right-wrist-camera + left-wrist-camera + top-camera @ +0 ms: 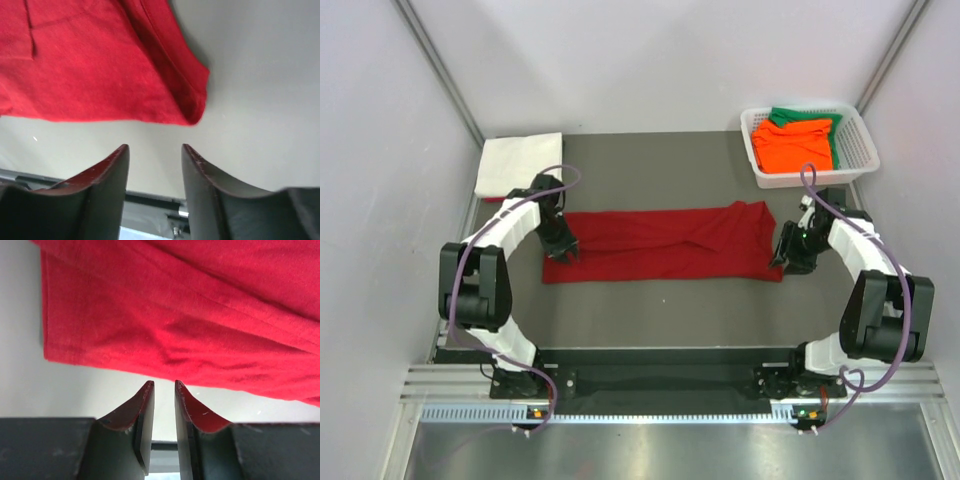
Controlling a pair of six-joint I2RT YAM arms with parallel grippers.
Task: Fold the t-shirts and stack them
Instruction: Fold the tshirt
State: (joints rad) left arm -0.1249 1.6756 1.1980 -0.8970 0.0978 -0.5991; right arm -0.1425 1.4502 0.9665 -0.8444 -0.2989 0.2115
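The dark red t-shirt (pixel 660 245) lies folded into a long band across the middle of the table. My left gripper (pixel 563 251) hovers at its left end; in the left wrist view the jaws (pixel 164 385) stand slightly apart and empty, just short of the red cloth (pixel 190 315). At the band's right end is my right gripper (pixel 785 260). Its jaws (pixel 155 149) are open with bare table between them, and the shirt's corner (pixel 192 112) lies just ahead. A folded white t-shirt (pixel 518 163) rests at the back left. Orange (pixel 795 143) and green (pixel 790 116) t-shirts fill the basket.
The white lattice basket (pixel 855 150) stands at the back right corner. Grey walls with metal posts close in the table on three sides. The arms' base rail (pixel 660 385) runs along the near edge.
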